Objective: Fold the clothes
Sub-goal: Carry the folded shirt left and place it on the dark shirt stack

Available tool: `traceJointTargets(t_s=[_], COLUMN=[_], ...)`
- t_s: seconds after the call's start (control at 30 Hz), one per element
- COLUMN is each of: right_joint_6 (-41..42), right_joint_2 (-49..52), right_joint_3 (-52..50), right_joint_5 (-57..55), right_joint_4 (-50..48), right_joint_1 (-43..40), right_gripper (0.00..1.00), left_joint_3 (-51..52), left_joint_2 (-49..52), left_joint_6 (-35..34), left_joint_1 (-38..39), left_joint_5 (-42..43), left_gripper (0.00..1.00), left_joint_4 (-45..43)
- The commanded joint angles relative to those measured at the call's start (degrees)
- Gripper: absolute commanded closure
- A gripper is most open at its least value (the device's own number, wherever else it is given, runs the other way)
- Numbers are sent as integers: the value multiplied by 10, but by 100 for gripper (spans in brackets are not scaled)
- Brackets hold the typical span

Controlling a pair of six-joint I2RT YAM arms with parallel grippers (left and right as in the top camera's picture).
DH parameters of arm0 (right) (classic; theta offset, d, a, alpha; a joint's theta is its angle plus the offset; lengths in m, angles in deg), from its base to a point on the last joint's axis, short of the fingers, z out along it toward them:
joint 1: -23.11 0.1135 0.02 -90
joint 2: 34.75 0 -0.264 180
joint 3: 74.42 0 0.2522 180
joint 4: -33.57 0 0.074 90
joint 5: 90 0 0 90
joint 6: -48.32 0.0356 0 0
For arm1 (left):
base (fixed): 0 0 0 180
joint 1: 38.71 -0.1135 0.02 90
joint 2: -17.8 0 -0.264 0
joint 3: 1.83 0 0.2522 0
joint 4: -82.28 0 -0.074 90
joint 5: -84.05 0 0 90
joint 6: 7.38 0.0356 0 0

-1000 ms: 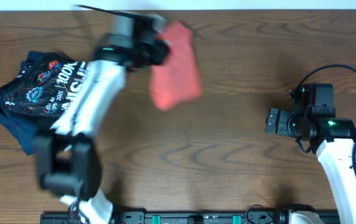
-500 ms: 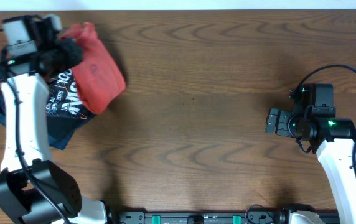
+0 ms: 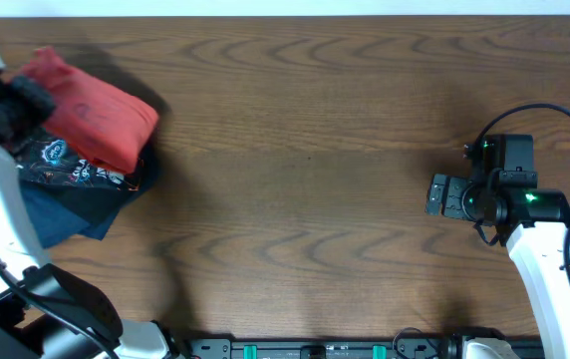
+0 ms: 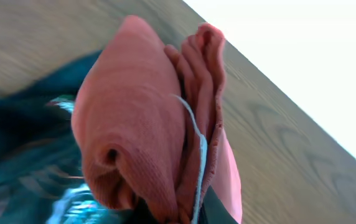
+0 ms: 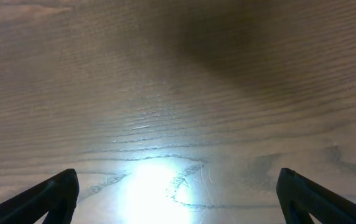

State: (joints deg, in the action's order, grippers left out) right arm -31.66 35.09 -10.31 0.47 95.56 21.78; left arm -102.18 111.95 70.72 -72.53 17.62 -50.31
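Your left jaws are closed on the red-orange T-shirt (image 3: pixel 96 115). The left gripper (image 3: pixel 28 100) pinches the bundle at its end farthest from the middle of the table (image 3: pixel 315 150). In the left wrist view the shirt (image 4: pixel 134 124) fills the middle of the frame as thick rolled layers bunched right in front of the camera. A pale thread runs down its folds, and only slivers of dark finger show at the bottom edge.

The shirt is held in the air above the pile of dark garments (image 3: pixel 66 189), hiding the pile's far half. You can see the pile's printed lettering and navy edge poking out on the side nearer the robot. From the wrist, the dark teal cloth (image 4: pixel 16 174) sits below the bundle.

Your right jaws are spread wide on nothing, with both fingertips at the lower corners of the right wrist view. The right gripper (image 5: pixel 178 199) hangs over bare wood, well apart from the pile across the table.
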Motion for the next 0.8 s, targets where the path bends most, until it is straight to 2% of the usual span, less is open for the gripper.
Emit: traceJointTargets(t_s=[0.0, 0.13, 0.17, 0.2, 0.23, 0.27, 0.67, 0.77], right_joint_6=[2, 2, 2, 2, 2, 2, 2, 2], right_joint_2=[-6, -6, -6, -6, -6, -6, -5, 0], right_joint_3=[3, 3, 3, 3, 3, 3, 3, 3], right_joint_5=[-5, -5, -5, -5, -5, -5, 17, 58], right_joint_4=[2, 2, 2, 3, 4, 5, 1, -13], right_joint_1=[-6, -6, -6, -6, -6, -6, -6, -6], right_gripper=[1, 1, 1, 1, 1, 1, 1, 1], left_joint_3=[-3, 0, 1, 2, 2, 2, 2, 2], left_joint_2=[-11, -1, 2, 4, 5, 6, 6, 6], left_joint_6=[-24, -24, -24, -24, -24, -24, -30, -35], left_joint_1=[-29, -45, -47, -48, -48, -48, -48, -43], left_joint_5=[-19, -33, -33, -34, -34, -34, -30, 22], left_gripper=[94, 93, 83, 56, 21, 2, 2, 2], left_joint_4=[-12, -7, -5, -1, 2, 4, 35, 49])
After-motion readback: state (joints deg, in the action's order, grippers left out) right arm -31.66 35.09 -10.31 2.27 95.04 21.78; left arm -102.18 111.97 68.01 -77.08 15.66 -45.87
